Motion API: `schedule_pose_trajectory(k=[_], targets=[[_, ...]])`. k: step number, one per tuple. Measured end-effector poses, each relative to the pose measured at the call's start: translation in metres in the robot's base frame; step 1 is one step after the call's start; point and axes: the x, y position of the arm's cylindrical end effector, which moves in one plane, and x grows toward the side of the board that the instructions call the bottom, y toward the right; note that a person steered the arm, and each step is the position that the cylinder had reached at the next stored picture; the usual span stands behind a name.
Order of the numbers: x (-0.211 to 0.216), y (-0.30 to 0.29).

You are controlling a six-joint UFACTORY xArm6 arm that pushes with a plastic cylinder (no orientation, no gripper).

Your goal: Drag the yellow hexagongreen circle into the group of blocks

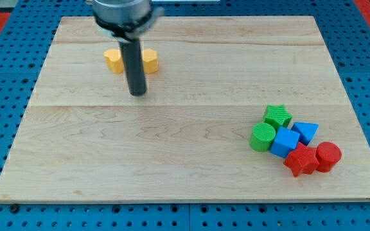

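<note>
Two yellow blocks lie at the view's upper left, partly hidden behind my rod: one (113, 60) left of the rod, one (149, 59) right of it; their shapes are hard to make out. My tip (137, 94) is moving over the board just below them, between the two. A green circle (262, 136) sits at the left edge of a group of blocks at the view's lower right, touching a blue cube (284, 142).
The group also holds a green star (277, 116), a blue triangle (306, 131), a red star (300, 160) and a red cylinder (328, 156). The wooden board (172, 160) lies on a blue pegboard surface.
</note>
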Motion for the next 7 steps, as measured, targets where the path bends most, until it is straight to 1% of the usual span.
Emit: schedule_pose_trajectory(k=[1, 2, 3, 4, 5, 6, 7], targets=[[-0.036, 0.004], [-0.06, -0.014], [-0.074, -0.007], [-0.045, 0.062], [-0.009, 0.142], [-0.029, 0.158], [0.012, 0.199]])
